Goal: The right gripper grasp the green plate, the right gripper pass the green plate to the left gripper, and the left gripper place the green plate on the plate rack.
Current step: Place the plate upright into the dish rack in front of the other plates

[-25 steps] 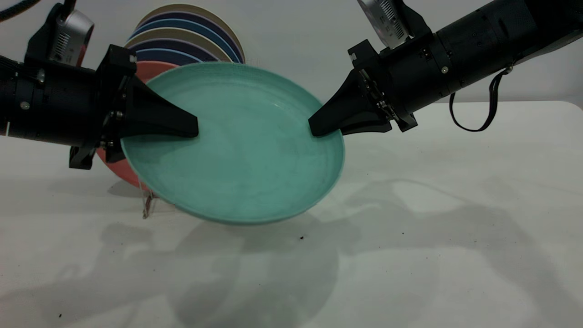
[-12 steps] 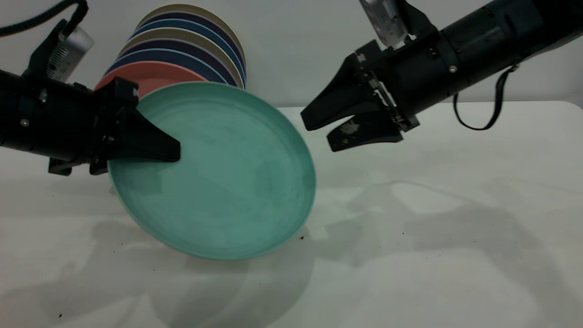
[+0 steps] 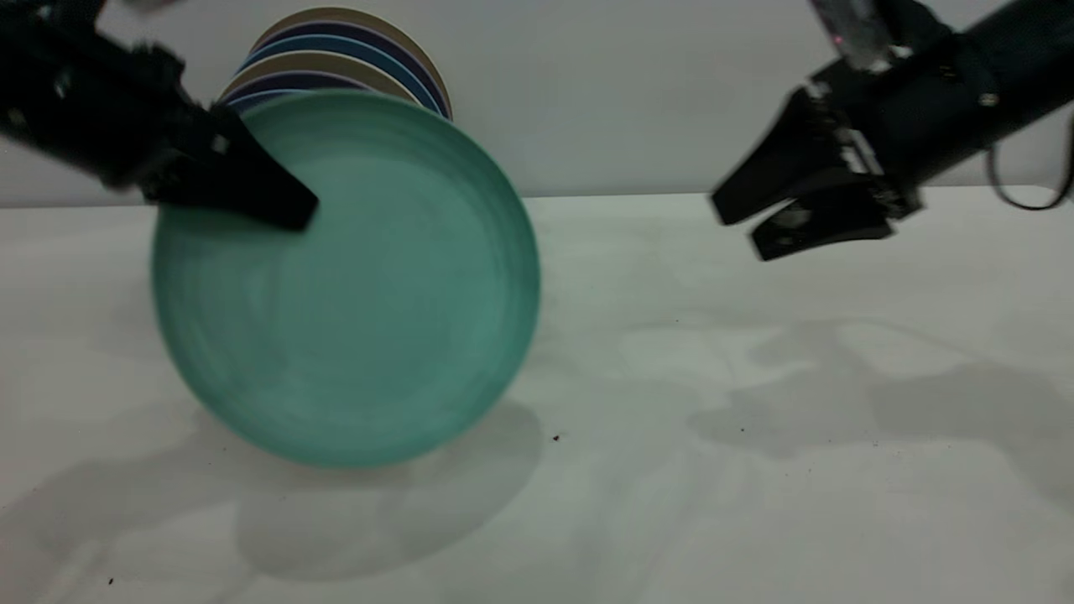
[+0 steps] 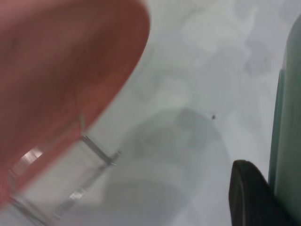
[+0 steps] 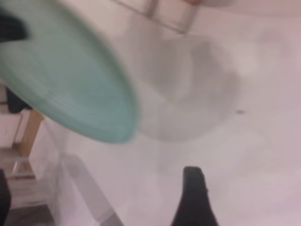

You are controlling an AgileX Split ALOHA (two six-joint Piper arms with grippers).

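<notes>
1. The green plate [image 3: 352, 294] is held nearly upright above the white table [image 3: 755, 470] at the left, clamped at its upper left rim by the left gripper [image 3: 289, 210].
2. Stacked plates [image 3: 352, 50] are seen behind it, against a pale wall [image 3: 604, 92].
3. The right gripper [image 3: 738, 226] is held at the far right, its jaws apart and holding nothing.

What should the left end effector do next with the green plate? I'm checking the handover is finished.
Probably carry the green plate back and down toward the plate rack, into the space in front of the salmon-pink plate. The left end effector alone grips the plate's upper rim and holds it nearly upright, while the right end effector is open and well clear.
</notes>
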